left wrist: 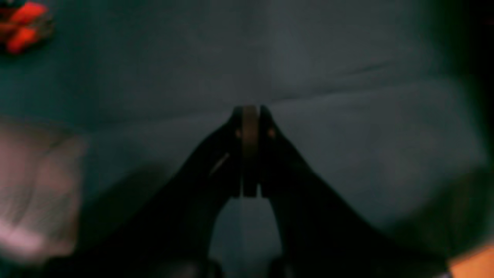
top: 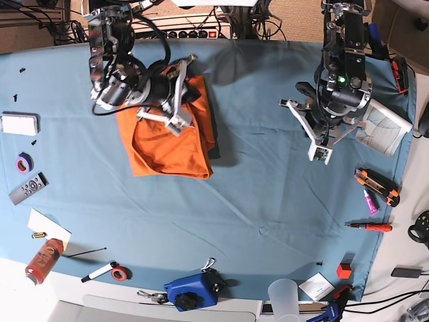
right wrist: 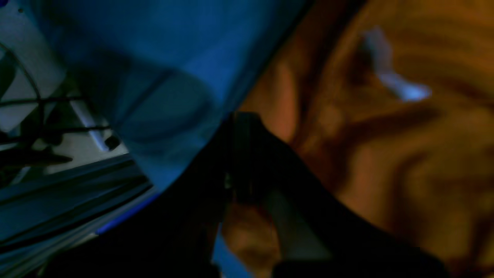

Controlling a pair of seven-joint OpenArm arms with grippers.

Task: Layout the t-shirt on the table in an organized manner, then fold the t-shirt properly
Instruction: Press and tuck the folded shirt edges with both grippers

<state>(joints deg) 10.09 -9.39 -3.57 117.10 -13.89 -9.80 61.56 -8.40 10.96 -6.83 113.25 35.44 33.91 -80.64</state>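
pinching a fold of the bunched bright-orange soft cloth t-shirt (right wrist: 386,162), the right pincer (right wrist: 241,127) is sitting with its jaws closed tight, orange cloth showing just below and behind the tips. the shirt is lying crumpled directly under this pincer on the wide table covered in wrinkled blue-teal cloth (top: 255,201), toward the far edge. it is looking light, limp and prone to sagging, so taking hold at the shoulders or hem corners is probably wisest. beyond the tips a small white neck tag (right wrist: 389,69) is showing, too blurred to read. well apart, the left pincer (left wrist: 250,116) is hovering closed and empty over bare table.
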